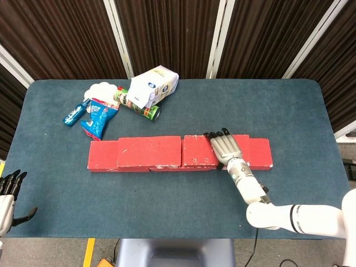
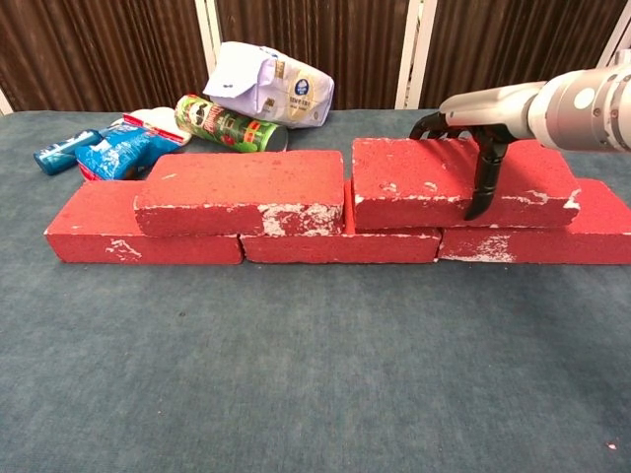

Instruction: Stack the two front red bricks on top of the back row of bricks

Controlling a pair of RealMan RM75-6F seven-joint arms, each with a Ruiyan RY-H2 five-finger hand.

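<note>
Red bricks fill the middle of the blue table (image 1: 289, 111), laid end to end in a line that runs left to right, parallel to the table's front edge. Three of them form the bottom row (image 2: 340, 241); their faces are matte red, scuffed and chipped white along the edges and corners. Two more lie flat on top, long axes along the same left-right line. The left upper brick (image 2: 242, 187) sits across the joint between the left and middle bricks of the row. The right upper brick (image 2: 449, 182) sits across the joint between the middle and right bricks, its left end just beside the right end of the left upper brick, a narrow gap showing between them in the chest view.

The right hand (image 1: 225, 147) lies over the top of the right upper brick, fingers stretched over the far edge and the thumb hanging down the front face, so the brick is clasped between them. The left hand (image 1: 10, 192) shows at the table's front left corner, well apart from the bricks, holding nothing, fingers straight and slightly apart.

Near the back left corner lie a white bag (image 1: 153, 84), a green can (image 1: 139, 105) and blue packets (image 1: 95, 117).
</note>
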